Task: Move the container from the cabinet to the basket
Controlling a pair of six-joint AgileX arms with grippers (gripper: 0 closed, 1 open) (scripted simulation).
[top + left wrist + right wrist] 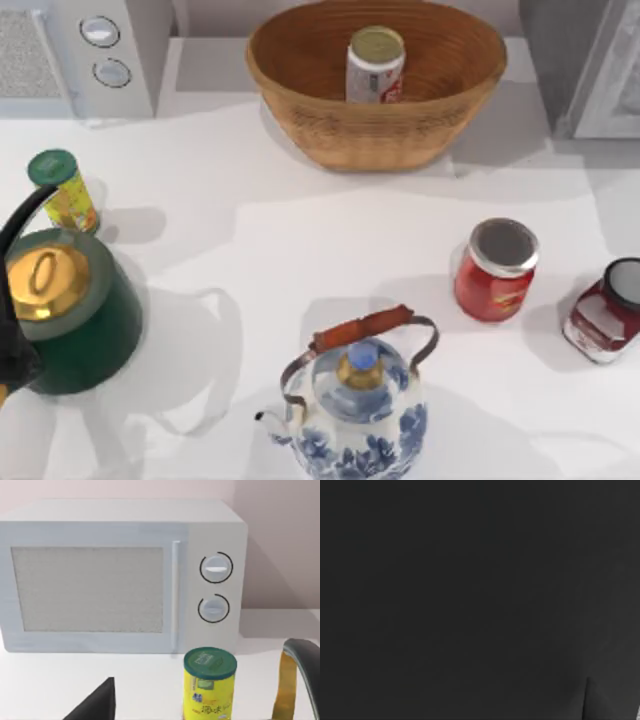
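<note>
Microwave (120, 575) stands well ahead of the left pincer (97, 700), knobs facing it. Yellow can (209, 685) stands upright, near and just off to one side of the pincer. The green kettle's dark handle (302, 655) is on the can's far side from it. Left arm looks parked low at the table's left, wrist level and aimed at the microwave, touching nothing. I can't tell whether that pincer is wide or narrow; only a dark wedge of it shows.

Blue-and-white teapot (355, 400) sits at the near edge, mid-table, not involved.

Basket (380, 135) is at the back centre, well away from the left pincer. The container (375, 65) stands upright inside it, nothing gripping it. My judgement: the placing is done and the task is as good as finished.

Red jar (497, 270) and a second jar (605, 310) stand right of centre, apart from each other. Cabinet (560, 60) is at the back right corner, door (615, 80) ajar.

Right wrist view is dark, so the right pincer's state can't be told.
</note>
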